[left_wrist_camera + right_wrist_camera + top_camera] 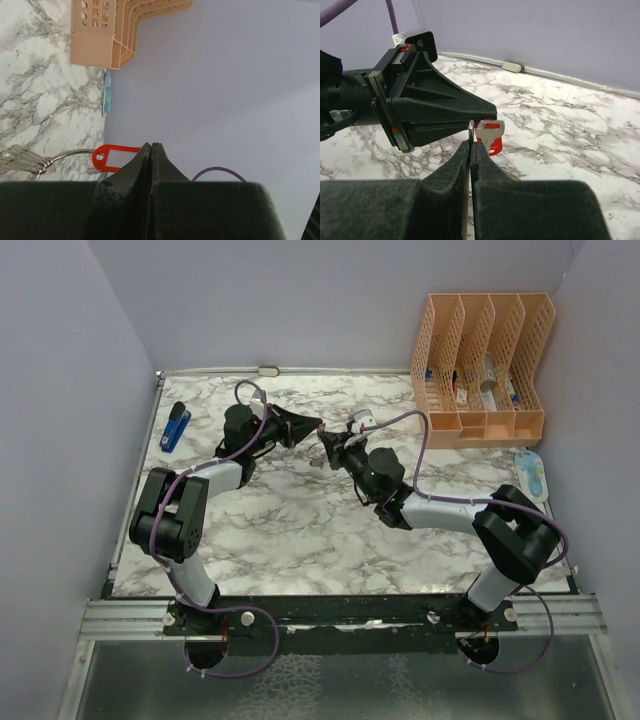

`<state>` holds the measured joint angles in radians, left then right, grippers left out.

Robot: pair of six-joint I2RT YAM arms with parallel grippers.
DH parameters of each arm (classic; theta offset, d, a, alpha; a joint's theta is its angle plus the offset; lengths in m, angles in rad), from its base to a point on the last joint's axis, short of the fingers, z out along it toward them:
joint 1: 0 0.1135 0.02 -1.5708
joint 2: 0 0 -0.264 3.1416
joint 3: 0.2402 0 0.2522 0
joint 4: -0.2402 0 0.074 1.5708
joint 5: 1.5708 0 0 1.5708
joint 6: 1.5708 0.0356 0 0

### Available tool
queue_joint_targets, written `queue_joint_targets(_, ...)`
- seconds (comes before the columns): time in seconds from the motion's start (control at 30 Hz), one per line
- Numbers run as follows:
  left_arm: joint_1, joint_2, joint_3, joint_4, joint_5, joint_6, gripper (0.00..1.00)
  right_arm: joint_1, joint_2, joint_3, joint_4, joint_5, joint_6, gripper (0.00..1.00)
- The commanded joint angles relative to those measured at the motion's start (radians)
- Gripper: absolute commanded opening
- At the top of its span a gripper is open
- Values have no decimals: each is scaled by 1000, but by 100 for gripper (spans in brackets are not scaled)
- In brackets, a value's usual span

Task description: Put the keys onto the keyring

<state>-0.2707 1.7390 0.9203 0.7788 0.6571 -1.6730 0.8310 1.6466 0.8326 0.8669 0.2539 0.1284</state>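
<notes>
The keys (22, 160) are seen as shiny metal, the tag (117, 156) as glossy red plastic. The tabletop (300, 530) is marble-patterned, smooth.

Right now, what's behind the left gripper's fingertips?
The red tag sticks out from behind the left gripper, with the keyring and keys past it. The fingers hide the tag's other end, so any grip is unclear.

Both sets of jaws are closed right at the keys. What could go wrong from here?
1. The left gripper pinches only the end of the red tag; a pull could slip it, dropping the keyring.
2. The right gripper grips a thin silver piece by its edge; it may twist out.
</notes>
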Motion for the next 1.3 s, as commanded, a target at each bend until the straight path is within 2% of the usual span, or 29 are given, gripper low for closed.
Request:
queue_joint_targets(0.0,-5,-36,-9,2,-4,-2,0,-7,11,-3,79,44,-28,1)
queue_joint_targets(0.73,-14,-36,-4,7,6,-5,0,-19,50,27,97,33,-30,1)
queue_joint_targets(1.27,-15,-24,2,-14,-16,16,0,-19,-2,-5,106,13,-25,1)
